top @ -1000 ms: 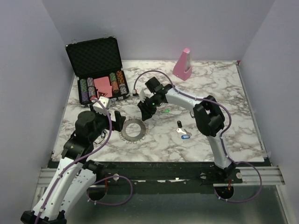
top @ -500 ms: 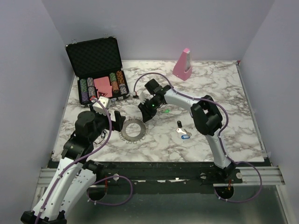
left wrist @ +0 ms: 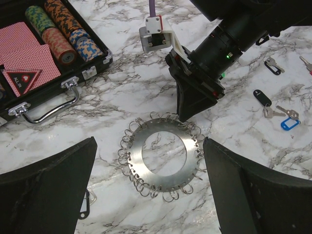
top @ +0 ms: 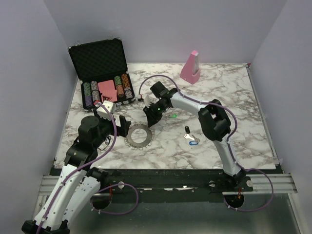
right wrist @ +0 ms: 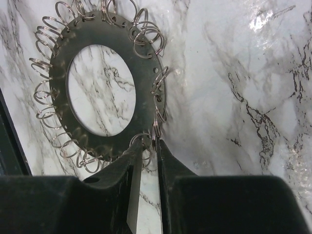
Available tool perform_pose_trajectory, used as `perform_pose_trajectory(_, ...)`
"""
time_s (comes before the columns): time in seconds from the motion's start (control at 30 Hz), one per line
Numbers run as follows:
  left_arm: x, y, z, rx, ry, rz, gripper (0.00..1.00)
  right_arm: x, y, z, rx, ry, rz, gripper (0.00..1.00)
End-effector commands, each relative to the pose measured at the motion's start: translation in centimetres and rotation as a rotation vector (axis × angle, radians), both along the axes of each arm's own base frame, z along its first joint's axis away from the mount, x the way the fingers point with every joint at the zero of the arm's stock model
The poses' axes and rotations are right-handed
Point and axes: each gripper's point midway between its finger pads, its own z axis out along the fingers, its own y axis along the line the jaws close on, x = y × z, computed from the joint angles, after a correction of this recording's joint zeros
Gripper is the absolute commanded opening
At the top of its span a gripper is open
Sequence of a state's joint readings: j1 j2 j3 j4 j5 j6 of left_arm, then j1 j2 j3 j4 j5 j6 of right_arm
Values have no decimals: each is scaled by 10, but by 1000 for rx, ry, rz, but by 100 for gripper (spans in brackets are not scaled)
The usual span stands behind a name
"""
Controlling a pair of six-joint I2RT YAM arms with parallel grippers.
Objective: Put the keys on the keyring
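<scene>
Two grippers are noted at the keyring (left wrist: 137,161), which lies flat on the marble table (top: 234,97); the left gripper (left wrist: 148,161) is spread wide near it, and nothing is held; the right gripper (right wrist: 148,144) is set at the far rim, fingers narrowly apart with one small loop between them; a firm pinch cannot be confirmed. No key is threaded; the keys (top: 191,137) lie well apart to the right. Risks are judged thus: the thin loop may slip free; the unpinned ring may be dragged across the marble. The loop between the fingers is shown only by the right wrist view; the keys only by the other two.
</scene>
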State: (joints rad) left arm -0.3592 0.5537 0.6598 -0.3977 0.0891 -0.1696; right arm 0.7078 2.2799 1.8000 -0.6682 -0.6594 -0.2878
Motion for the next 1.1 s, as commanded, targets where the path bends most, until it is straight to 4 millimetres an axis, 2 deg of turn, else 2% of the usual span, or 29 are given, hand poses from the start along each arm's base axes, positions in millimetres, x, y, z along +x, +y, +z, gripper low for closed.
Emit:
perform_pose_trajectory(0.0,2,1,9,-12,-27,5,99,-4,2,-8,-16,34,2,24)
perform_pose_trajectory(0.1,2,1,9,-12,-28,5,99,-4,1,-9,-22,26,4,21)
perform_pose_trajectory(0.3,2,0,8,-11,-24,4,99,-2,-1,-8,-27,7,13,1)
perform_pose_trajectory(0.4,2,0,9,-13,-28,2,99,-4,-1,0,-15,-5,33,1)
perform_pose_trajectory(0.47,2,-1,9,-16,-25,-6,99,-4,-1,13,1,-20,57,1)
perform_pose_trajectory(0.57,0,-7,9,-28,-31,-37,99,-16,-5,42,52,-53,168,1)
perform_pose_trajectory(0.7,-9,-27,14,-71,-48,-166,99,-37,-11,76,145,-84,280,1)
perform_pose_trajectory(0.87,-42,-68,40,-198,-151,-459,97,-81,-31,119,275,-116,469,1)
perform_pose_trajectory(0.97,-65,-83,62,-316,-225,-595,96,-111,-49,158,365,-183,573,1)
perform_pose_trajectory(1.07,-95,-95,84,-372,-291,-736,96,-134,-68,182,410,-258,621,1)
